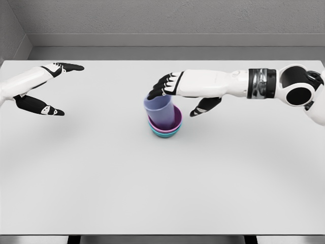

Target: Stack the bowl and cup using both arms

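In the head view, a translucent lavender cup (pixel 158 111) is seen tilted inside a purple bowl (pixel 174 122), which is nested in a teal bowl (pixel 163 133) near the middle of the white table (pixel 101 173). The right hand (pixel 175 91) is held just above and behind the cup, its fingers (pixel 158 90) loosely spread over the rim with nothing gripped. The left hand (pixel 43 86) is held open at the far left, well apart from the stack

Bare simulated test space: white table (pixel 101 178), grey walls (pixel 177 18).
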Available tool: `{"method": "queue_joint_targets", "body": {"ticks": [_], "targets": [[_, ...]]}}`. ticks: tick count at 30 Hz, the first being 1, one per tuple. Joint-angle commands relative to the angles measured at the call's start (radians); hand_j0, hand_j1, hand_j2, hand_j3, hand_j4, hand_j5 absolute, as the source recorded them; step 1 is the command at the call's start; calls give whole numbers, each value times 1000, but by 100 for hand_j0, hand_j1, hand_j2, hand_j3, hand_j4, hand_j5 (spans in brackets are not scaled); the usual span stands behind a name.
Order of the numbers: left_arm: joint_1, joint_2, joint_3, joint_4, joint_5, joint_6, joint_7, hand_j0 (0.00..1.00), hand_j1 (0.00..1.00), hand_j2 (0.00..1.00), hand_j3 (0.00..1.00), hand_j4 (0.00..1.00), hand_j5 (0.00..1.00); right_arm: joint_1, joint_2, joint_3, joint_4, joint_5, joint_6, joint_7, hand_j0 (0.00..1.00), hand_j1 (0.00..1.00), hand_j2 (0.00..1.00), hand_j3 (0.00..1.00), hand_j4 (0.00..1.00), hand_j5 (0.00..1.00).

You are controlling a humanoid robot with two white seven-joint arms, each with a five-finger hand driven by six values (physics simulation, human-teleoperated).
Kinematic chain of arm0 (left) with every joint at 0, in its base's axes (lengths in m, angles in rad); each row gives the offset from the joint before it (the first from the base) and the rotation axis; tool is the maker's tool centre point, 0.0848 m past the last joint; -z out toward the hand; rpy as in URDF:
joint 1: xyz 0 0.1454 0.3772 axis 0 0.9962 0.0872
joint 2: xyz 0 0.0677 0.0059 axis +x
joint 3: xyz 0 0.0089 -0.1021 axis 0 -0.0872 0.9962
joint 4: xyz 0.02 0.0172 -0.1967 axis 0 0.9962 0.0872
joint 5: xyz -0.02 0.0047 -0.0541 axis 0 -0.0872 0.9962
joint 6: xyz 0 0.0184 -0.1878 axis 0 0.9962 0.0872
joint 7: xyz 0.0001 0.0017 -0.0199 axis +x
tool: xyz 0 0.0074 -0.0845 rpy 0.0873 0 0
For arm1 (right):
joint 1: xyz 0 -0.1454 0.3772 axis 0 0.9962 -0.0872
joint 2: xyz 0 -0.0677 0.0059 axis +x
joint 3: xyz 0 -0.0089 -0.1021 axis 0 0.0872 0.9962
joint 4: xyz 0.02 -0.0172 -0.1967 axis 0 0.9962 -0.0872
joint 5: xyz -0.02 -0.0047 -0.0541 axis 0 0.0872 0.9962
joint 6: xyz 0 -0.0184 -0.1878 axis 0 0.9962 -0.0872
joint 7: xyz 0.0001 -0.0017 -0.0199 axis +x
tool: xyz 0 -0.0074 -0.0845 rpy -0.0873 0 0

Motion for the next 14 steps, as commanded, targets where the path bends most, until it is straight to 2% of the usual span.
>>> {"method": "queue_joint_targets", "body": {"ticks": [1,7,8,10,12,14], "targets": [[0,1,1,1,7,1,0,100,100,100,100,100,100,-2,-11,-5,-3,-8,1,-3,100,100,100,100,100,100],[0,1,1,1,7,1,0,100,100,100,100,100,100,2,-232,-6,-10,-9,1,-13,100,100,100,100,100,100],[0,3,3,1,7,1,0,100,100,100,100,100,100,5,-247,-5,-10,-9,1,-13,100,100,100,100,100,100],[2,3,1,1,7,1,0,100,100,100,100,100,100,8,-319,-5,-10,-11,1,-16,100,100,100,100,100,100],[2,3,1,1,7,1,0,100,100,100,100,100,100,26,-345,-5,-8,-9,1,-15,100,100,100,100,100,100],[2,3,1,1,7,1,0,100,100,100,100,100,100,28,-344,-5,-8,-9,1,-15,100,100,100,100,100,100]]}}
